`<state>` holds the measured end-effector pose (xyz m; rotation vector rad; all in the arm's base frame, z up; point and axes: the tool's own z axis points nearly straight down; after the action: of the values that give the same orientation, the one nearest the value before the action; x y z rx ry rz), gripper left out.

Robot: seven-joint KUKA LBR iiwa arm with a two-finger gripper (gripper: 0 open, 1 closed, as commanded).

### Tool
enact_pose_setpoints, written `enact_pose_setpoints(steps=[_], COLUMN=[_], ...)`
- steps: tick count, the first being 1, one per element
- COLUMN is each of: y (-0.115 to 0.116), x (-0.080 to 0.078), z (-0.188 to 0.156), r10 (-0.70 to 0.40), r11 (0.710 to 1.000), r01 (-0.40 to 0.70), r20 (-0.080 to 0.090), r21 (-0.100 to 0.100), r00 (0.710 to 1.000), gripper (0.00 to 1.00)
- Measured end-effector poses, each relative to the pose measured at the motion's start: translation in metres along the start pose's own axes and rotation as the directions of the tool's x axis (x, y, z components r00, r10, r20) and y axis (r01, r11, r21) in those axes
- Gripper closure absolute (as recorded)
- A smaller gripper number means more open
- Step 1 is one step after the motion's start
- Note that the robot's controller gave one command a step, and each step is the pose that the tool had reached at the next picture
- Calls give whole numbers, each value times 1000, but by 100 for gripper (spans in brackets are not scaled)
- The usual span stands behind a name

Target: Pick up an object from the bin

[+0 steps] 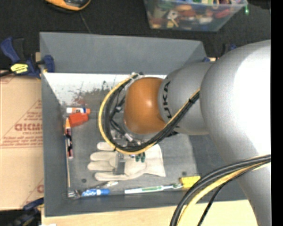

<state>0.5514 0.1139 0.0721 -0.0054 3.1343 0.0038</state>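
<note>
Along the left wall of the grey metal bin (118, 55) lies a thin red-and-black pen (68, 140). Just beside it sit an orange blocky object (78, 119) and a small white, orange and blue tube (78, 110). Near the front left corner rests a blue-and-white pen (96, 191). On the middle of the floor a white work glove (148, 166) lies flat, cuff to the right. The gripper (119, 165) is low over its palm; whether it is released or clenched cannot be told. Further right, a long white-and-green stick (148, 189) lies along the front wall, with a yellow piece (190, 180) at its right end.
</note>
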Motion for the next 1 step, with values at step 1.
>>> enact_pose_setpoints(steps=[1], y=[0], x=[-1], z=[-3], r10=[22], r11=[1000], r01=[-22], r20=[3], r21=[-4], r00=[1000], gripper=[100])
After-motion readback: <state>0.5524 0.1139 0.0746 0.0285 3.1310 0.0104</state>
